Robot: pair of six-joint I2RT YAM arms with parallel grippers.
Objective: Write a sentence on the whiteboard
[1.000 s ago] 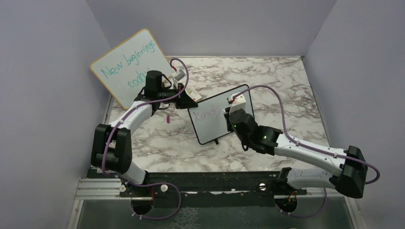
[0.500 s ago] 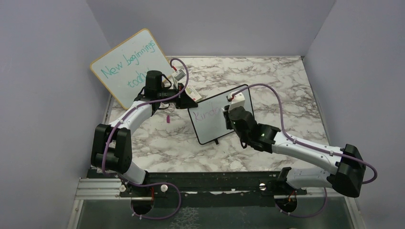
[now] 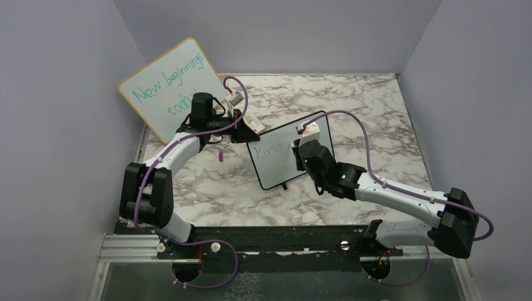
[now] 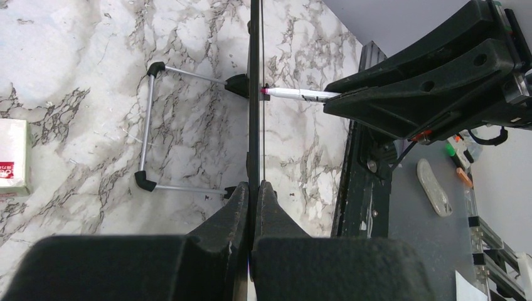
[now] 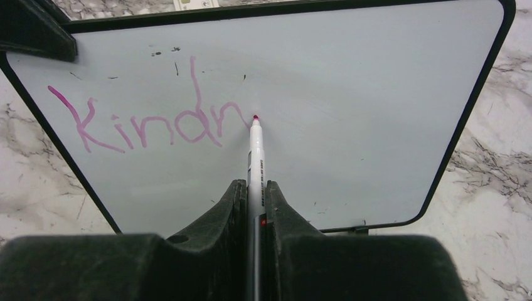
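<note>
Right pincer [image 5: 254,185] pinches one marker [image 5: 256,144]; left pincer [image 4: 253,188] one whiteboard [image 5: 351,113].

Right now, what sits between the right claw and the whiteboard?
Only the marker: the right claw is shut on it, its pink tip meeting the whiteboard just after "Kindn". The right wrist view shows it.

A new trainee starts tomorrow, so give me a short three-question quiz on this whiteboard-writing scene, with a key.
1. True or false: the marker tip touches the whiteboard.
2. The purple writing now reads: A) Kindn B) Kindness C) New
3. What do the left fingers clamp?
Key: 1 true; 2 A; 3 the whiteboard's edge, while the right fingers hold the marker.
</note>
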